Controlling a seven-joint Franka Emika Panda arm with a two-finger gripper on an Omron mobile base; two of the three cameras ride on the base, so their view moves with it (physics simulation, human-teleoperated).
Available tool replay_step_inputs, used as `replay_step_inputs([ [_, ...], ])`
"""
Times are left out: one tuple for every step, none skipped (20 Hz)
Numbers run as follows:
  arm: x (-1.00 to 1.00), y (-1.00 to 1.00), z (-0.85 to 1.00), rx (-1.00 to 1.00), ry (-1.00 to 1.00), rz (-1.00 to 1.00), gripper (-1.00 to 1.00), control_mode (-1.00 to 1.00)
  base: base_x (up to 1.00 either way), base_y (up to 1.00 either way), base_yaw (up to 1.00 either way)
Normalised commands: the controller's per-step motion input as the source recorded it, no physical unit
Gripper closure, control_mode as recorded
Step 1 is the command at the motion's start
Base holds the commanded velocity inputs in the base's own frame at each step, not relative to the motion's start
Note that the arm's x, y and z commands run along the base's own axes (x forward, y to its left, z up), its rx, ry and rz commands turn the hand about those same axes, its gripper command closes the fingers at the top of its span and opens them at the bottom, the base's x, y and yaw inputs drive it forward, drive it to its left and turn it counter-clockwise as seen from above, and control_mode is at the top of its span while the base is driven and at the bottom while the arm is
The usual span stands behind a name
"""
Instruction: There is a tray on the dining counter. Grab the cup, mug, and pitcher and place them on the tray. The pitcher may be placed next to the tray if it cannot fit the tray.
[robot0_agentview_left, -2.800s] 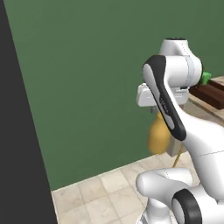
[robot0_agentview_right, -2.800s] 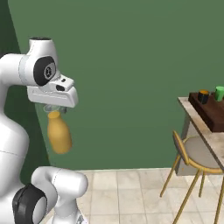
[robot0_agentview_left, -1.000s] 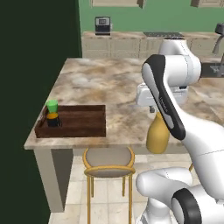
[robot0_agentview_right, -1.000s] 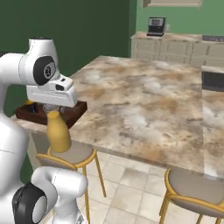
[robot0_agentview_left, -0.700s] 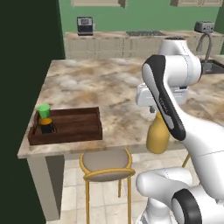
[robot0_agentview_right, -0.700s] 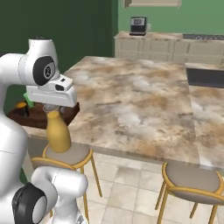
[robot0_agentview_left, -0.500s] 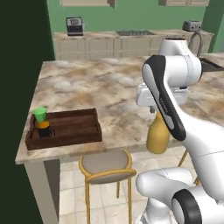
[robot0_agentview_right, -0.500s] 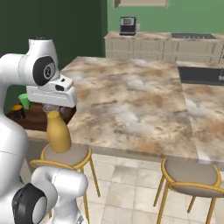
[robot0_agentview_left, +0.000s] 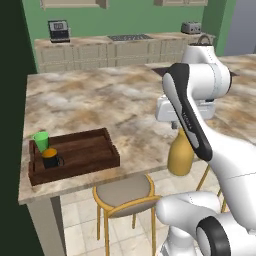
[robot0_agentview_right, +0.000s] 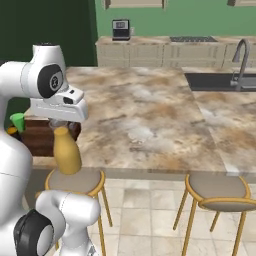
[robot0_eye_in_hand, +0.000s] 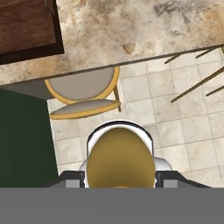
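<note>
Hanging from the gripper (robot0_agentview_left: 183, 129) by its narrow neck, the pitcher (robot0_agentview_left: 180, 156) sits off the dining counter (robot0_agentview_left: 100, 100) edge, right of the tray (robot0_agentview_left: 75, 155) holding cup (robot0_agentview_left: 41, 140) and mug (robot0_agentview_left: 51, 159). From the right base view the neck pinch looks sensible; its smooth, rigid body could swing. The hand view shows the fat body below, over the stool (robot0_eye_in_hand: 83, 94).

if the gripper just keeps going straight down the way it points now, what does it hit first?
Probably the robot's own base: in the hand view, the gripper looks down past the held pitcher at it, with floor tiles around. The stool sits off to one side. Depth is unclear.
</note>
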Motion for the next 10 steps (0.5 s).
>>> replay_step_inputs([
  [0.00,0.00,0.00,0.00,0.00,0.00,1.00,1.00,0.29,0.40,-0.27],
  [0.00,0.00,0.00,0.00,0.00,0.00,1.00,1.00,0.41,0.41,-0.24],
  [0.00,0.00,0.00,0.00,0.00,0.00,1.00,1.00,0.49,0.43,-0.19],
  [0.00,0.00,0.00,0.00,0.00,0.00,1.00,1.00,0.56,0.39,-0.15],
  [0.00,0.00,0.00,0.00,0.00,0.00,1.00,1.00,0.56,0.27,-0.12],
  [0.00,0.00,0.00,0.00,0.00,0.00,1.00,1.00,0.59,0.25,-0.11],
  [0.00,0.00,0.00,0.00,0.00,0.00,1.00,1.00,0.66,0.26,-0.09],
  [0.00,0.00,0.00,0.00,0.00,0.00,1.00,1.00,0.66,0.20,-0.07],
  [0.00,0.00,0.00,0.00,0.00,0.00,1.00,1.00,0.54,0.19,-0.06],
  [0.00,0.00,0.00,0.00,0.00,0.00,1.00,1.00,0.39,0.17,-0.05],
])
